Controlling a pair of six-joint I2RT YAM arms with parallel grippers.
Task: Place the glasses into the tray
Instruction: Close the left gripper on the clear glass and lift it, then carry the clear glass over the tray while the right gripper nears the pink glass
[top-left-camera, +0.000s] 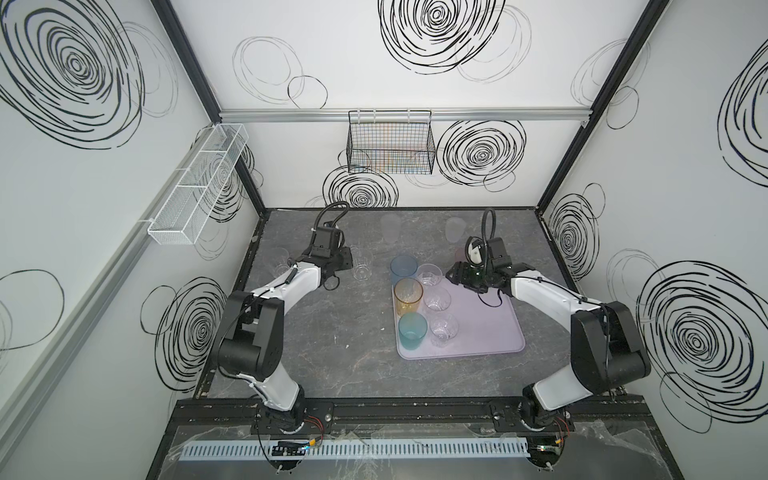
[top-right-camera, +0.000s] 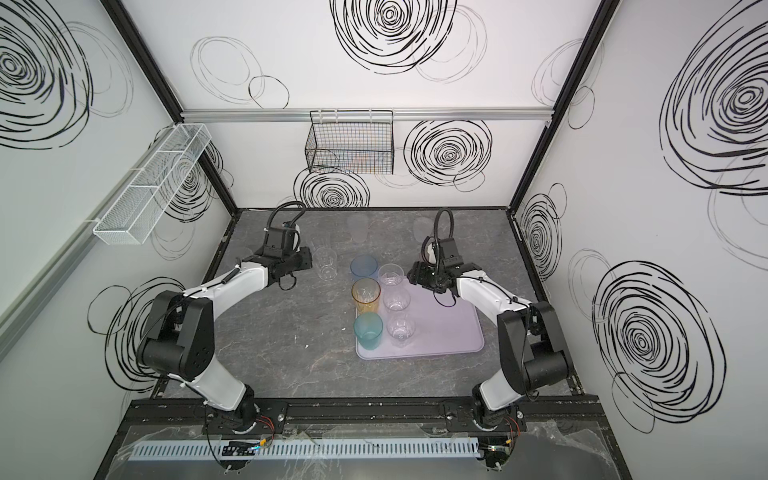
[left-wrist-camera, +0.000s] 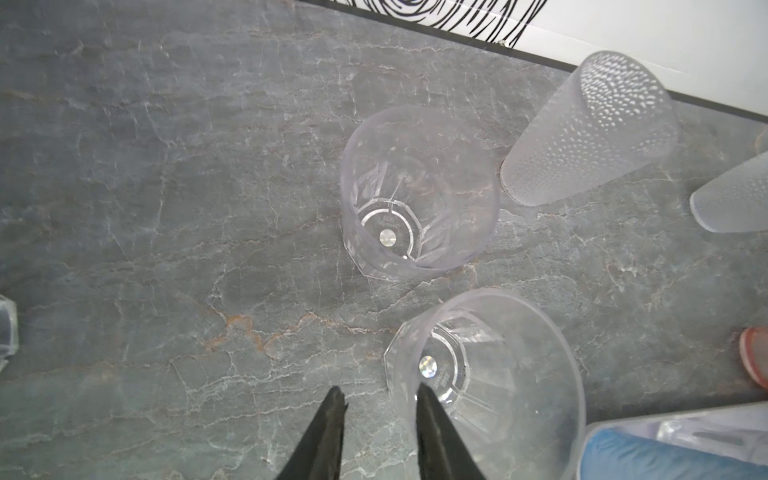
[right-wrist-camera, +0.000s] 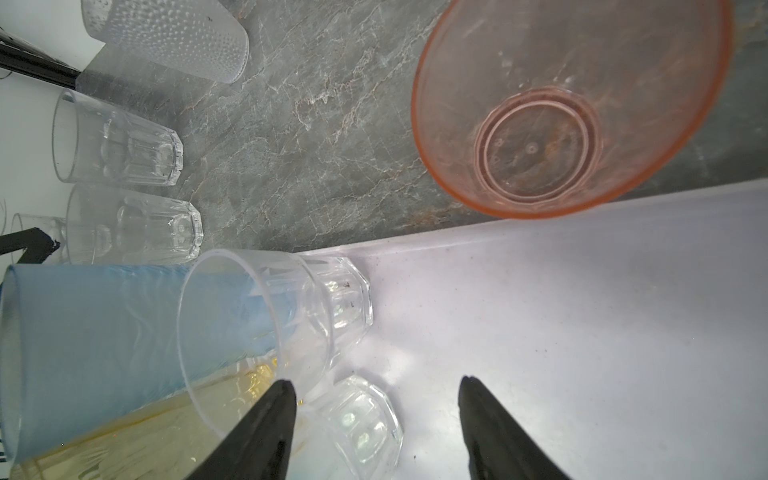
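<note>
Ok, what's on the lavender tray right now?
Amber glass, teal glass and three clear faceted glasses stand on it in two rows. The blue glass sits at the far corner, base hidden. The rest of the tray looks bare, though the right gripper covers part.

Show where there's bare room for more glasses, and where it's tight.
Free: the right half of the tray, between the clear tumblers and its right rim; the open right gripper hangs over its far corner. Also the table between left arm and tray. Crowded: the tray's left half, and the far table around the pink glass and frosted glasses.
</note>
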